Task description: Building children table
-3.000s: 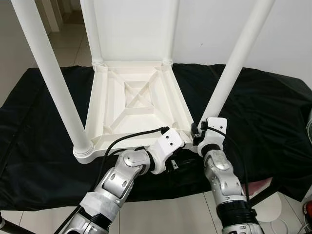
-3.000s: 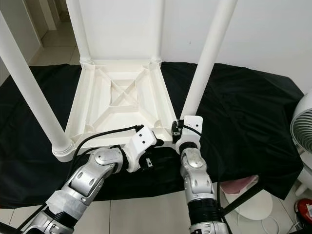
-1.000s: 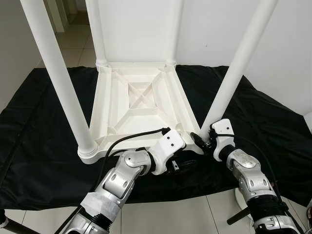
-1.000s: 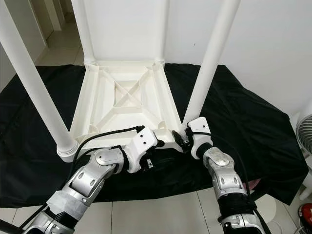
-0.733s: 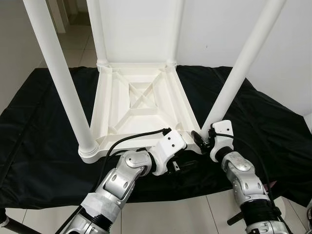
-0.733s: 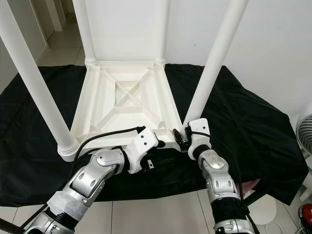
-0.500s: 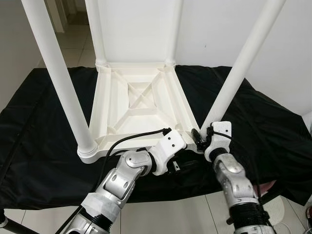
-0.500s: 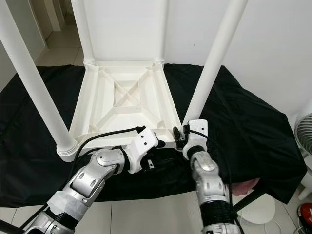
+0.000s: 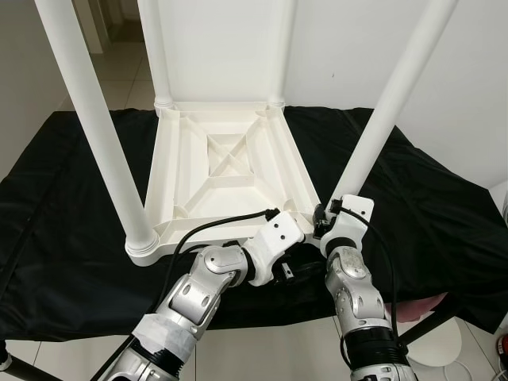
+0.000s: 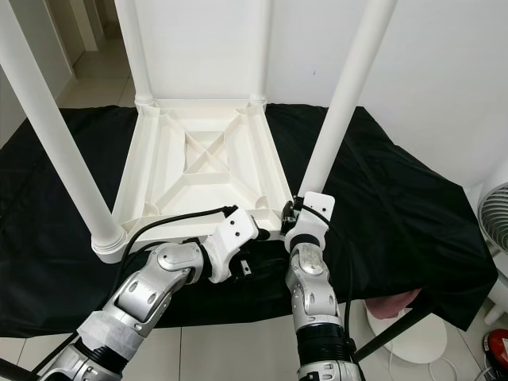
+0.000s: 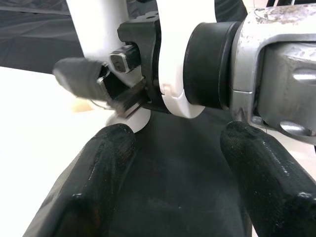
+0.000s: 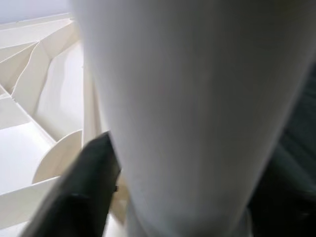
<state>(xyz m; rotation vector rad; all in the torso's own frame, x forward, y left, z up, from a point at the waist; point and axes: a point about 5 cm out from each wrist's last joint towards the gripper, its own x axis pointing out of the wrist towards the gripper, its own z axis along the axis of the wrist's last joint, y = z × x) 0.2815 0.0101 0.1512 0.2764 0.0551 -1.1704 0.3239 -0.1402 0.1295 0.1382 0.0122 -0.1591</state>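
A white children's table (image 9: 222, 171) lies upside down on a black cloth, its four round legs pointing up. My right gripper (image 9: 321, 218) is at the base of the near right leg (image 9: 381, 119). In the right wrist view that leg (image 12: 197, 98) sits between the black fingers (image 12: 84, 182), which are open around it. My left gripper (image 11: 177, 163) is low at the table's near edge, just left of the right wrist. Its fingers (image 11: 98, 163) are open over the black cloth with nothing between them.
The black cloth (image 9: 63, 198) covers the whole work surface and hangs over its front edge. A white fan (image 10: 496, 230), a round white base (image 10: 405, 333) and something pink (image 10: 393, 302) are at the right on the tiled floor. A white wall is close behind.
My right forearm has swung in from the right to straight below the leg, and its wrist has turned around the leg's base. The left arm has stayed put.
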